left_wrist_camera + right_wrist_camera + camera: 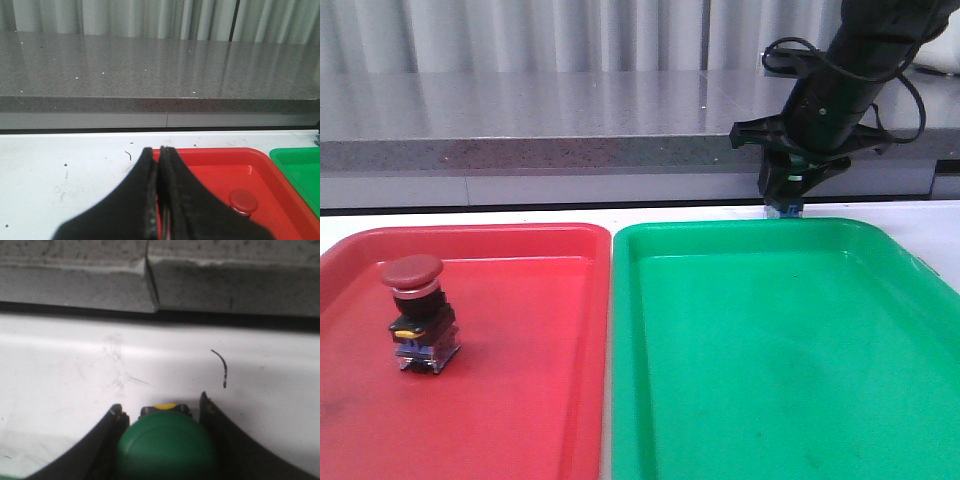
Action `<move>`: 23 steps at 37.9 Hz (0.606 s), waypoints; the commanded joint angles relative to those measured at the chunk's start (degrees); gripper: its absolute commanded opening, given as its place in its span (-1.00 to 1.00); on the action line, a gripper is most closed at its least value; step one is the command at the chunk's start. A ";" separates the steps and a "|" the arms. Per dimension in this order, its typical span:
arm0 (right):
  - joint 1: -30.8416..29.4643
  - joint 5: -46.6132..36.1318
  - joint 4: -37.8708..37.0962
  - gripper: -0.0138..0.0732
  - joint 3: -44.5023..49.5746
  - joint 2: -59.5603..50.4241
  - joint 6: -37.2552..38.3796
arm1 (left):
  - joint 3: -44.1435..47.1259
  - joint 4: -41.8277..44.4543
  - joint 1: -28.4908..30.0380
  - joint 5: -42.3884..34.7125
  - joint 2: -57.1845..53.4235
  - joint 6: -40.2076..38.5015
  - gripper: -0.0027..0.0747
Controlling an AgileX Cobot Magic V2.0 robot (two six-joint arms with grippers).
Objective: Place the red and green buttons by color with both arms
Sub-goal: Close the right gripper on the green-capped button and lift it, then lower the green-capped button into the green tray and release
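Two buttons noted: your right gripper (162,412) pinches the green button (166,445) just behind the green tray's (780,232) far edge; red button (418,312) stands in the red tray (520,400); left gripper (158,152) fingers pressed together.

2 trays lie side by side on the table (940,215), the left tray (520,400) touching the right tray (770,400). 1 button (417,312) stands upright in the left tray, toward its left side. Behind the right tray's far rim, the right gripper (786,195) flanks the other button (166,445). A counter (550,110) runs behind the table.
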 commanded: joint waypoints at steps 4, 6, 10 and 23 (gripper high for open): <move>-0.05 -1.05 0.31 -0.30 -2.15 -8.93 -0.14 | -1.49 -0.26 0.10 -4.21 -0.86 -0.38 -0.98; 0.26 -0.82 0.07 -0.30 -1.48 -10.85 -0.14 | -1.49 -0.26 0.10 -4.21 -0.86 -0.38 -0.98; 1.15 -3.18 -0.78 -0.30 2.66 -16.32 -0.18 | -1.49 -0.26 0.10 -4.21 -0.86 -0.38 -0.98; 9.17 -15.05 -1.01 -0.30 33.25 -35.45 -0.24 | -1.49 -0.26 0.10 -4.17 -0.86 -0.38 -0.98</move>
